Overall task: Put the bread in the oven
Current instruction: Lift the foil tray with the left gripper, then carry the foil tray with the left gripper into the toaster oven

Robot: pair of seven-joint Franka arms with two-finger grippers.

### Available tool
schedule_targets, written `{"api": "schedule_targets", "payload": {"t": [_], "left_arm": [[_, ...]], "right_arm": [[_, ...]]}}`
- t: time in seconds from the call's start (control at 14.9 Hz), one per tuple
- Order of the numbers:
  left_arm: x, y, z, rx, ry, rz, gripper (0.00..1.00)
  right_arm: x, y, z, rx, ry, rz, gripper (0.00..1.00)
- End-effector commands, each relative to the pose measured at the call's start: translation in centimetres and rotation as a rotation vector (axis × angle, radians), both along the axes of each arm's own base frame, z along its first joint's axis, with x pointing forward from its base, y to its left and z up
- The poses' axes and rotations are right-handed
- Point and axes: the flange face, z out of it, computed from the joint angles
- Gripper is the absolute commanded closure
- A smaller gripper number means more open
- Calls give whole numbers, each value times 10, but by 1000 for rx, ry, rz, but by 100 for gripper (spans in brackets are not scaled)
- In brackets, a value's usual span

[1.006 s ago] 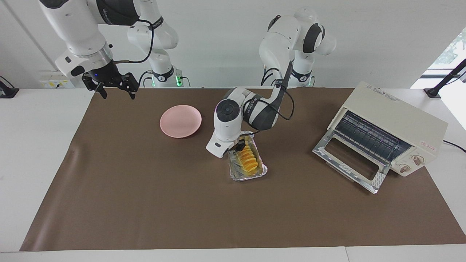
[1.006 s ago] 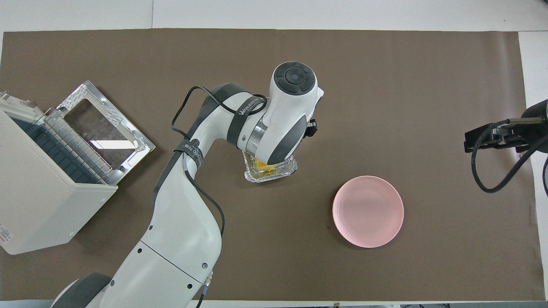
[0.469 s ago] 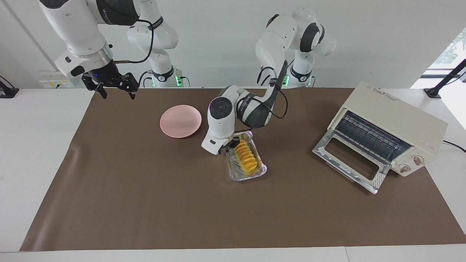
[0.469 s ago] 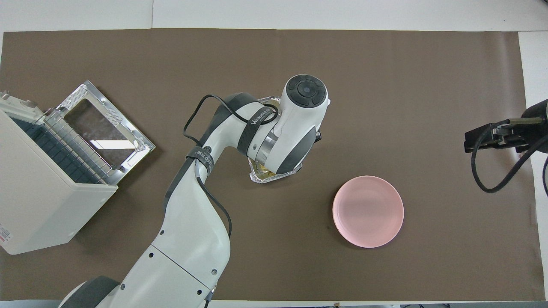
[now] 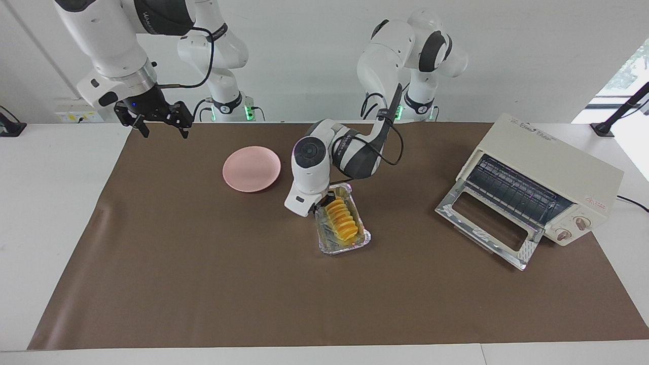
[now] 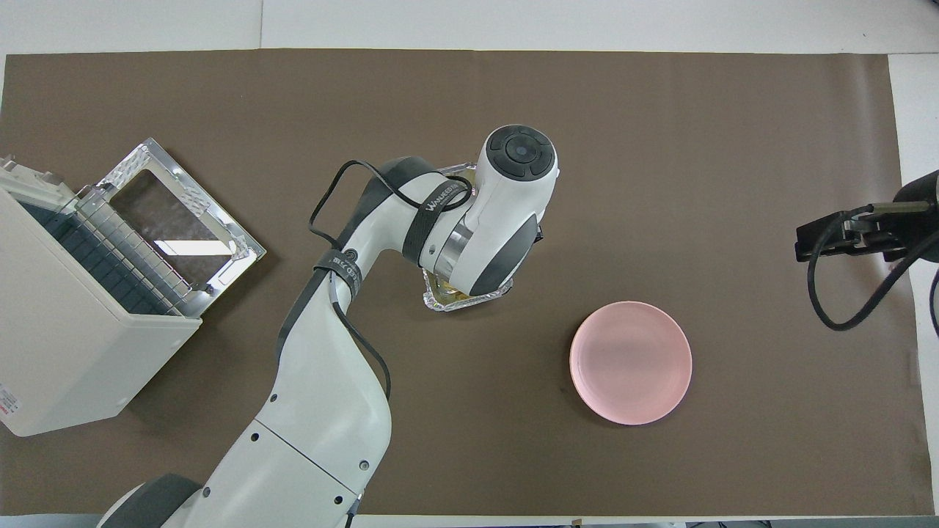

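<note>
A: Facing view. Where is the bread located?

B: It is seen lying in the foil tray, which rests on the brown mat of the counter. The tray is taken as the landmark. The left claw is lowered at the tray's rim on the corner nearest the robots; its fingers are closed fully, but whether the rim is pinched cannot be told. The pink plate is placed near the tray, toward the right arm's end. The oven is set well apart from the tray, toward the left arm's end, with its door folded down. The right claw is held spread wide, well apart from the tray, with nothing in it.

A: Overhead view?

B: The tray is largely covered by the left arm; only a rim is shown. The plate and oven are seen on either side of the tray. The right claw is seen at the mat edge.
</note>
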Motion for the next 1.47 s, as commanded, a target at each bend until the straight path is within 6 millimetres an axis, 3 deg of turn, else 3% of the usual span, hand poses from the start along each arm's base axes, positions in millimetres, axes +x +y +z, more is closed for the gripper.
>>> {"api": "schedule_targets", "payload": {"t": [0.0,0.2,0.27,0.47,0.54,0.67,0.8,0.94,1.14,1.41], "left_arm": [[8,39,44,44,29,89,100],[21,64,58,76,18,143,100],[25,73,71,73,5,157,100],[43,117,109,85,-33,227,100],[56,142,113,98,-43,268,100],[81,187,113,100,-51,318,100],[108,251,113,88,-37,339,100],[117,273,111,87,-40,351,100],[130,334,110,86,-13,407,100],[126,381,97,87,45,410,100]], "right_arm": [[-7,-1,1,14,9,7,0],[-7,-1,1,14,9,7,0],[-7,-1,1,14,9,7,0],[-7,-1,1,14,9,7,0],[-7,-1,1,14,9,7,0],[-7,-1,1,14,9,7,0],[-7,-1,1,14,9,7,0],[-7,-1,1,14,9,7,0],[-7,-1,1,14,9,7,0],[-7,-1,1,14,9,7,0]]}}
